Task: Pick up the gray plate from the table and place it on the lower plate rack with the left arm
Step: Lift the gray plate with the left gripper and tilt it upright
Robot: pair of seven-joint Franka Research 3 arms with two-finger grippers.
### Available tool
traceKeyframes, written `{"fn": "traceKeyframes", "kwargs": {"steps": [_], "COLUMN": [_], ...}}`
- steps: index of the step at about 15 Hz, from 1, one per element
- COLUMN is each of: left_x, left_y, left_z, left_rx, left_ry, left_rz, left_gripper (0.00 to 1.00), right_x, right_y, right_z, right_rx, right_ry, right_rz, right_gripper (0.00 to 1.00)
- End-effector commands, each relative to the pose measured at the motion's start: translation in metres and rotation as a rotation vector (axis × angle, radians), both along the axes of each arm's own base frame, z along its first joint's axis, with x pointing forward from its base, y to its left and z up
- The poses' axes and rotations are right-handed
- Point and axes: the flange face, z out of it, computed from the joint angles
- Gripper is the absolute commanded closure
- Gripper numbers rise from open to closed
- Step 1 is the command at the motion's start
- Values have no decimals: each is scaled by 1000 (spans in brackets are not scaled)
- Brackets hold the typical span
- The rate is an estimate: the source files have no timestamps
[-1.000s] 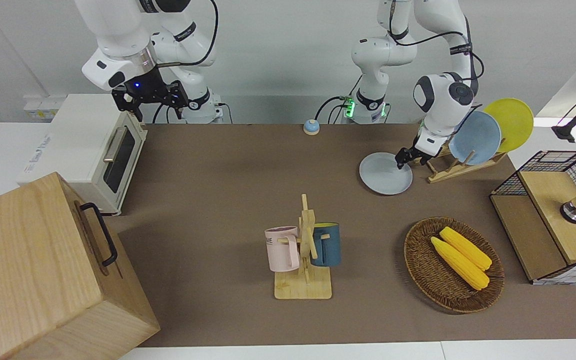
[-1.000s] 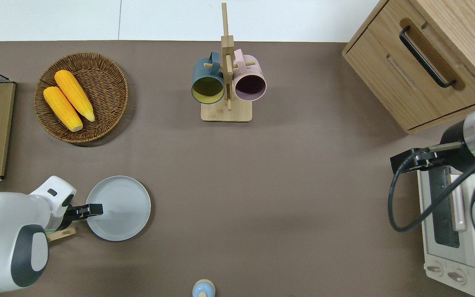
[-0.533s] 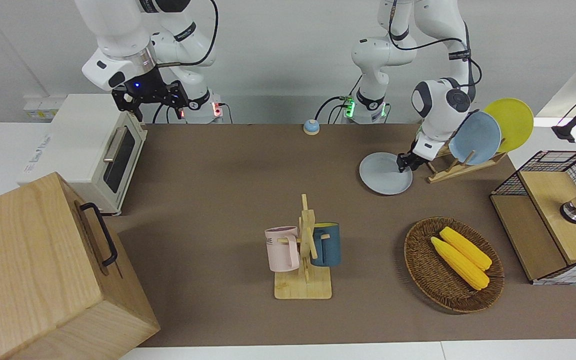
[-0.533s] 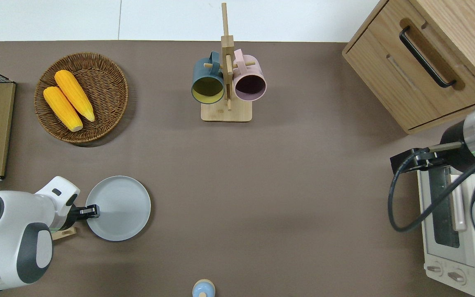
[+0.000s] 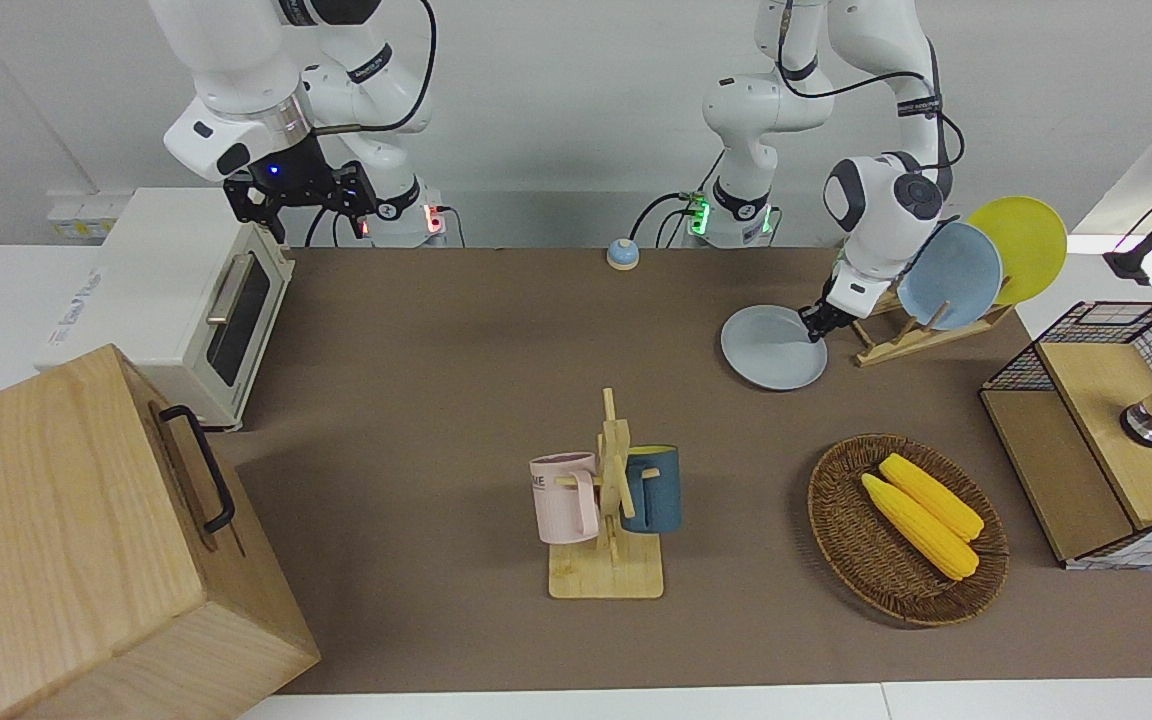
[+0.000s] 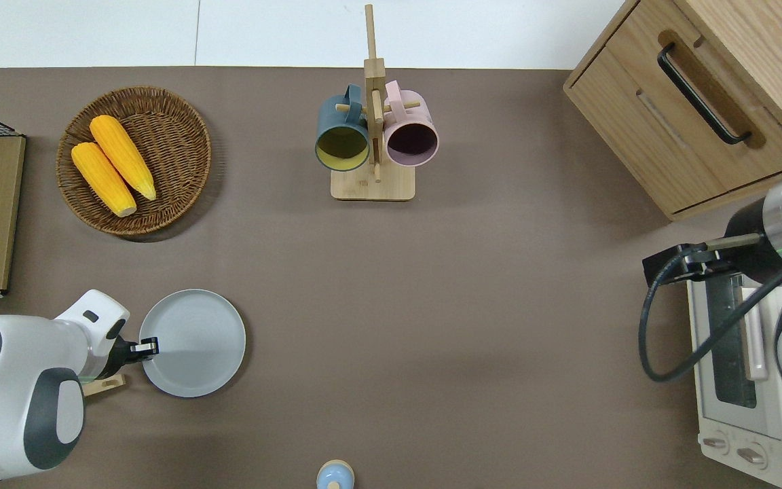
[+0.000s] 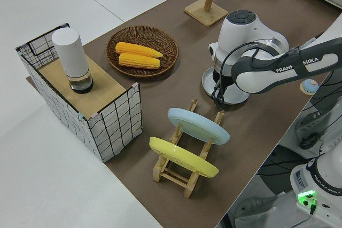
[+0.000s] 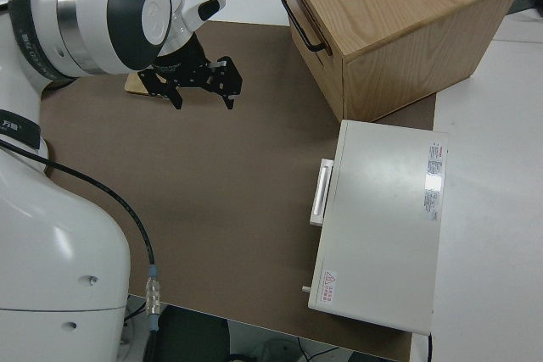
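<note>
The gray plate (image 5: 772, 350) lies on the brown table mat beside the lower plate rack (image 5: 898, 340), toward the left arm's end of the table. It also shows in the overhead view (image 6: 194, 343) and the left side view (image 7: 235, 93). My left gripper (image 6: 146, 348) is low at the plate's rim on the rack side, shut on the rim. The rack (image 7: 184, 177) holds a light blue plate (image 5: 951, 275) and a yellow plate (image 5: 1021, 245) upright. My right gripper (image 8: 202, 97) is parked and open.
A wicker basket (image 6: 180, 122) with two corn cobs lies farther from the robots than the plate. A mug stand (image 6: 372, 183) with two mugs is mid-table. A wire crate (image 5: 1096, 330), a wooden cabinet (image 5: 66, 540), a toaster oven (image 5: 186, 290) and a small blue bell (image 5: 622, 254) stand around.
My left gripper came down a little at the plate's rim and closed there. The plate has shifted slightly toward the rack.
</note>
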Motion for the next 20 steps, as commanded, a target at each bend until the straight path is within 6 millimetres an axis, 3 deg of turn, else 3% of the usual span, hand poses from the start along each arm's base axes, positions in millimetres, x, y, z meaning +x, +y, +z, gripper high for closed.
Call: {"fn": "traceKeyframes", "kwargs": {"steps": [1, 6, 8, 20], "left_x": [-3, -2, 2, 27], "left_y": [-2, -3, -3, -12], "left_z": [-7, -4, 7, 120], "left_rx": [-3, -3, -3, -19], "left_ry": [11, 5, -3, 120], "left_rz": [5, 4, 8, 21], "left_gripper": [1000, 1000, 1000, 1000], "right_x": [-2, -2, -2, -2], "right_y": [-2, -2, -3, -2], "right_z": [3, 3, 4, 4], "right_rx": [-8, -8, -9, -8], "right_ry": [2, 2, 0, 0], "right_rz": [-14, -14, -16, -14], "right_gripper": [17, 17, 17, 17]}}
